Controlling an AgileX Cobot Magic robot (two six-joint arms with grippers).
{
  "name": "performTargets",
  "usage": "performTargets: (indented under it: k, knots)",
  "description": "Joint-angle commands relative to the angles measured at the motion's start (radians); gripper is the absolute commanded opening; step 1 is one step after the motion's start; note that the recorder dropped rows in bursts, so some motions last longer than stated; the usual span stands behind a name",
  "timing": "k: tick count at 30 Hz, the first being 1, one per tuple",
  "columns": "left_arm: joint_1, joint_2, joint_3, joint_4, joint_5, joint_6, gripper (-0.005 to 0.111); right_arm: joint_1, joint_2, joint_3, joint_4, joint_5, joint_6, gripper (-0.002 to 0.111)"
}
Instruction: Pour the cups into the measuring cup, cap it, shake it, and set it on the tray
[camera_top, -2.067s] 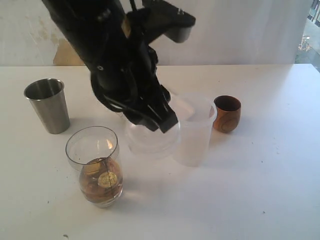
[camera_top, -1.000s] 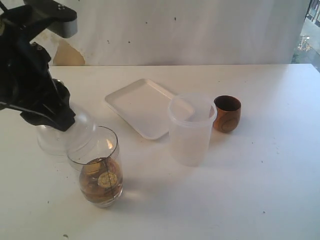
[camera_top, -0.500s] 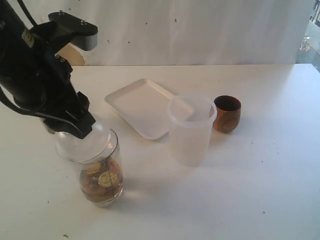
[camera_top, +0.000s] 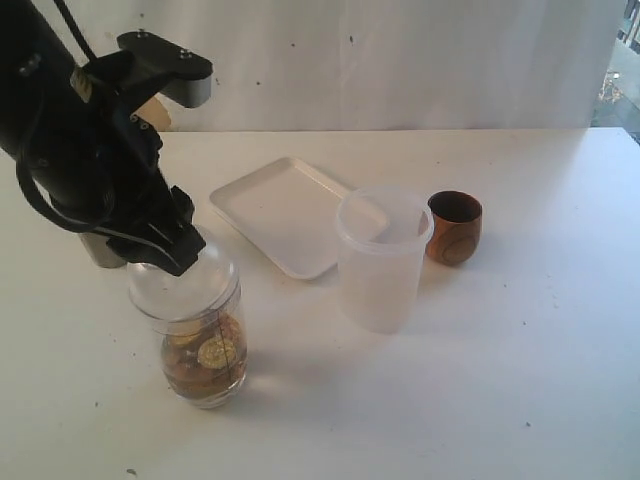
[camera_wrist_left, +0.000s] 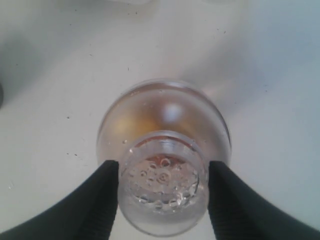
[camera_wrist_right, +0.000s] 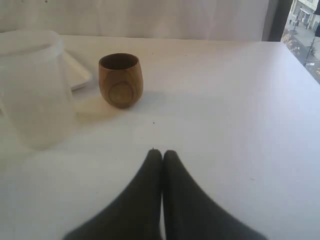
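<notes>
The clear measuring cup (camera_top: 205, 362) stands at the front left, with brown contents in its lower half. A clear dome cap (camera_top: 186, 283) covers its mouth. My left gripper (camera_top: 172, 252) is shut on the cap's top from above. In the left wrist view the cap's knob (camera_wrist_left: 162, 186) sits between the black fingers (camera_wrist_left: 97, 202), with the cup's brown contents (camera_wrist_left: 150, 112) showing below. The wooden cup (camera_top: 455, 227) stands upright at the right. The steel tumbler (camera_top: 100, 252) is mostly hidden behind the left arm. The white tray (camera_top: 285, 208) lies mid-table. My right gripper (camera_wrist_right: 162, 152) hovers shut and empty, short of the wooden cup (camera_wrist_right: 120, 80).
A frosted plastic tub (camera_top: 381, 258) stands between the tray and the wooden cup, close to the tray's front corner. In the right wrist view the tub (camera_wrist_right: 32, 90) is beside the wooden cup. The table's far edge meets a white wall.
My left arm has carried the dome cap from beside the measuring cup to over its mouth, where it now covers the rim. Nothing else has moved.
</notes>
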Motion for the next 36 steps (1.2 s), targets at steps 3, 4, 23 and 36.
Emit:
performTargets:
  k: [3,4,23,36]
  knots:
    - [0.001,0.007,0.0,0.005,-0.018,0.005,0.0,0.004,-0.006,0.006,-0.002,-0.008,-0.003,0.0]
    - [0.001,0.007,0.0,0.005,-0.019,0.005,0.0,0.004,-0.006,0.006,-0.002,-0.008,-0.003,0.0]
    - [0.001,0.007,0.0,0.013,-0.05,0.005,0.053,0.004,-0.006,0.006,-0.002,-0.008,0.026,0.0]
    - [0.001,0.006,0.0,0.013,-0.078,0.01,0.068,0.004,-0.006,0.006,-0.002,-0.008,0.026,0.0]
